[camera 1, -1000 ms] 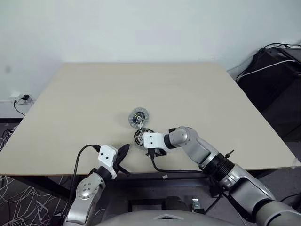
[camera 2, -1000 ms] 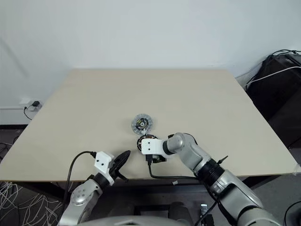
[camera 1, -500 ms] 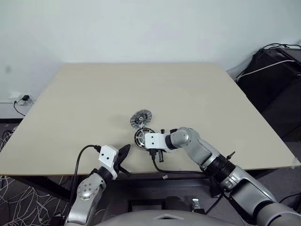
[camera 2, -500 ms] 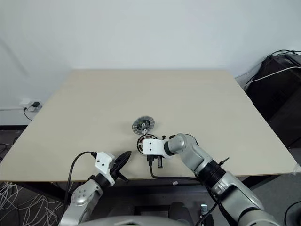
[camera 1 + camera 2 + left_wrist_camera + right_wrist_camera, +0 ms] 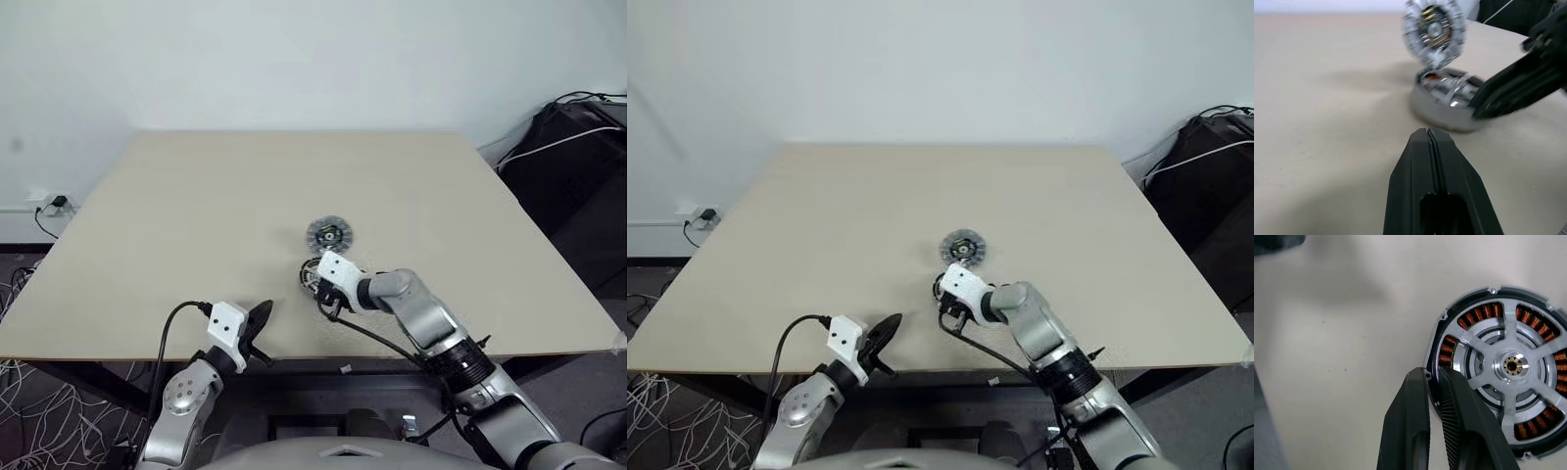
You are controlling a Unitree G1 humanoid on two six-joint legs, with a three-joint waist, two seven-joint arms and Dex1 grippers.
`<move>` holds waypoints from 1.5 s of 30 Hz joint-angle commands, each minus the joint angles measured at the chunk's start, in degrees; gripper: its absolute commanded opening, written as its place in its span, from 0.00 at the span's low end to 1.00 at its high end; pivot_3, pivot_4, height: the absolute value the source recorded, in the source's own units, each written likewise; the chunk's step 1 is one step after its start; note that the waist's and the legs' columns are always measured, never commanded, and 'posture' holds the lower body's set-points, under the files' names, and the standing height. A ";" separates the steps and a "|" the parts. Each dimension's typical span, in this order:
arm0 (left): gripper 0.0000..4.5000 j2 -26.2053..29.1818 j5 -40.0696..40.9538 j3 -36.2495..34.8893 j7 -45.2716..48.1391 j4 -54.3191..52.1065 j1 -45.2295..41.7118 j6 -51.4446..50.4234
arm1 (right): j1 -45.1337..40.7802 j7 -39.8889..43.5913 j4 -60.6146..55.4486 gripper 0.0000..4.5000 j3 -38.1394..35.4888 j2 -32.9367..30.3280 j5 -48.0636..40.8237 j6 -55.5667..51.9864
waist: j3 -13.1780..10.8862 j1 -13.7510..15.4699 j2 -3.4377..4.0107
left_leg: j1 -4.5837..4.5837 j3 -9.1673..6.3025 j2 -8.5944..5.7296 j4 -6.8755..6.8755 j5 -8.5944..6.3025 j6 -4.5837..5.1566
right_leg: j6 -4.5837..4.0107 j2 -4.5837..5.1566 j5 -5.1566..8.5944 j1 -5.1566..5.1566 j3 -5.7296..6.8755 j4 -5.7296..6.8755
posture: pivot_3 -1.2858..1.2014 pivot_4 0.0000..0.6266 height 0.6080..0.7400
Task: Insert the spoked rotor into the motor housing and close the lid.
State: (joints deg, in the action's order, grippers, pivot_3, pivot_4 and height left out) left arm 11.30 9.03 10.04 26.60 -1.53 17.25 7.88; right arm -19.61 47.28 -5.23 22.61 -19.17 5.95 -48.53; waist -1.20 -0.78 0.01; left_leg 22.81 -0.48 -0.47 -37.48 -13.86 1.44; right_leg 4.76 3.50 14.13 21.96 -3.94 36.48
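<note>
White wall (image 5: 294,59) stands behind a big tan worktop (image 5: 196,215). It looks flat and smooth, so small parts could slide on it. Black boxes with cables (image 5: 578,147) sit at the far right of the head view. More cables (image 5: 39,421) lie on the floor at the lower left.

Near the middle of the head view, a bit low, sits the housing (image 5: 1476,313). The right wrist view shows its ring of copper wire. The rotor (image 5: 1511,364), with its silver spokes and hub, looks like it already sits inside the housing. The lid (image 5: 328,234) is just above the housing in the head view, very close to it. It is tipped up, not lying flat.

The right claw (image 5: 1431,372) is clamped on the rim of the housing, with one finger outside and one inside, next to the copper wire. The left claw (image 5: 1429,132) is at the lower left, pressed together and holding nothing.

These parts look like hard metal, small but heavy for their size. They will not bend. The shiny lid may be slippery, so its edge seems the best place to pinch it. The copper wire looks thin and easy to scratch, so the rim is a safer place to hold the housing.
</note>
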 commanded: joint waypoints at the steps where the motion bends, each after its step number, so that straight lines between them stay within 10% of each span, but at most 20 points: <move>1: 0.00 -0.45 -0.24 0.16 0.33 0.28 -0.79 1.23 | -0.04 -2.01 -9.12 0.01 -5.43 1.67 -4.57 -10.84 | -0.01 -0.04 0.02 | 0.01 -0.01 0.00 0.00 0.00 0.00 | -0.01 -0.01 0.01 0.02 0.01 0.01 | 0.52 0.00 1.00; 12: 0.00 -0.88 -0.27 0.14 1.26 3.30 -1.46 2.36 | 0.57 -12.63 -16.93 0.01 -15.68 12.05 -13.36 -38.17 | -0.04 -0.59 0.02 | 0.07 -0.01 0.05 0.00 -0.09 -0.16 | -0.04 0.00 0.06 0.18 0.00 0.23 | 0.52 0.00 1.00; 25: 0.00 -1.12 -0.28 -0.11 1.16 4.41 -1.57 2.80 | -2.04 -25.75 -2.78 0.01 -17.11 22.53 -13.77 -30.93 | 0.03 -1.97 -0.06 | 0.04 0.01 0.04 0.00 -0.14 -0.27 | 0.02 -0.02 0.03 0.20 -0.01 0.33 | 0.52 0.00 1.00; 33: 0.00 -0.99 -0.34 0.31 0.79 1.90 -1.35 0.78 | -4.70 -27.58 -0.29 0.51 -17.86 25.98 -16.90 -27.33 | -0.10 -2.90 0.14 | -0.03 -0.16 0.11 0.04 -0.15 -0.29 | 0.32 0.01 0.15 0.18 -0.01 0.38 | 0.52 0.00 1.00; 45: 0.00 -0.43 -0.19 0.25 1.37 1.57 -1.34 0.18 | -4.04 -8.01 -8.49 0.51 7.76 -3.83 -11.39 3.77 | -0.12 -2.69 0.08 | 0.18 -0.13 -0.08 0.22 0.00 0.02 | 0.13 0.03 0.20 0.32 -0.02 0.08 | 0.52 0.00 1.00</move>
State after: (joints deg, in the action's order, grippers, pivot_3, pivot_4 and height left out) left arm 10.90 9.01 10.08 27.61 2.19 16.38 7.66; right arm -23.29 36.60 -11.61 28.59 -22.23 -6.56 -50.04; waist -1.32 -3.47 0.10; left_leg 22.98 -0.61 -0.55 -37.25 -13.86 1.45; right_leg 4.89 3.47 14.33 22.29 -3.95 36.57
